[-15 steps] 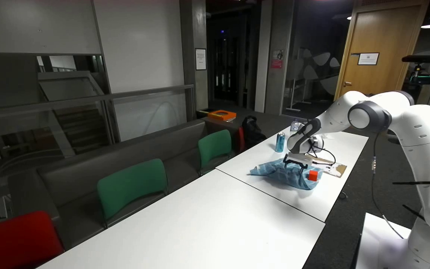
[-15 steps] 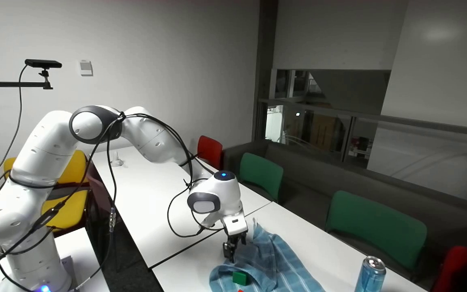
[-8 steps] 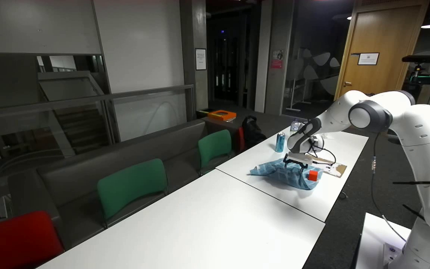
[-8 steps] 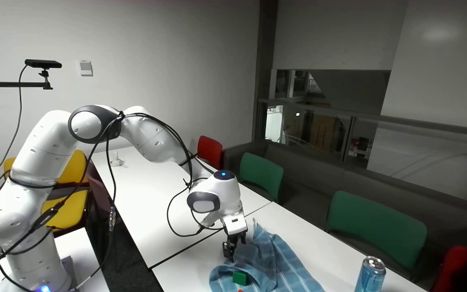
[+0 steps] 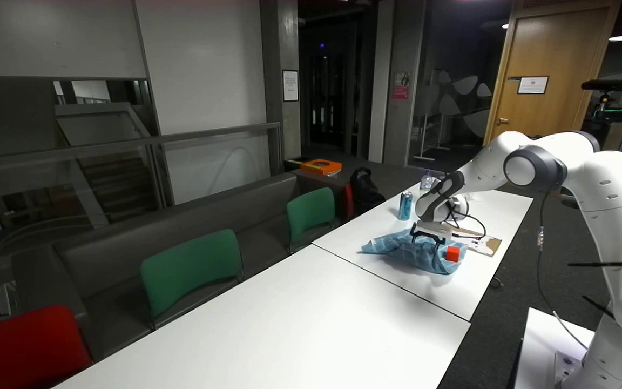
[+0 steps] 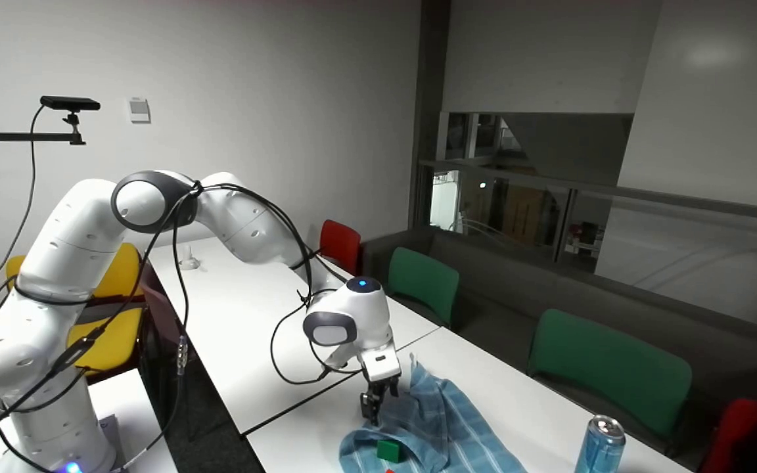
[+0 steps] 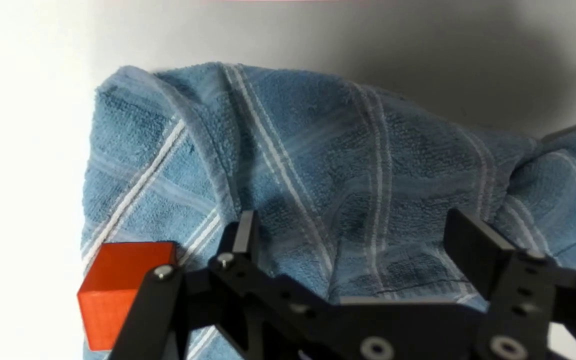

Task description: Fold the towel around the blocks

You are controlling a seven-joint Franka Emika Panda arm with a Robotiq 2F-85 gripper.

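Note:
The towel, a blue cloth with pale stripes, lies crumpled and partly folded on the white table in both exterior views (image 5: 416,256) (image 6: 464,427) and fills much of the wrist view (image 7: 308,130). A red block (image 7: 123,295) rests on the towel left of my gripper; it shows in an exterior view (image 5: 452,254). A green block (image 6: 389,450) sits on the towel in an exterior view; it is hidden in the wrist view. My gripper (image 7: 350,220) is open over the towel, fingers wide apart (image 7: 247,237), with cloth below and between them. It also shows in an exterior view (image 5: 424,242).
A blue can (image 5: 405,206) stands on the table (image 5: 268,324) beyond the towel, also seen in an exterior view (image 6: 602,447). A clear bottle (image 5: 426,181) stands behind it. A brown board with white on it (image 5: 486,246) lies beside the towel. Green chairs (image 6: 608,374) line the table.

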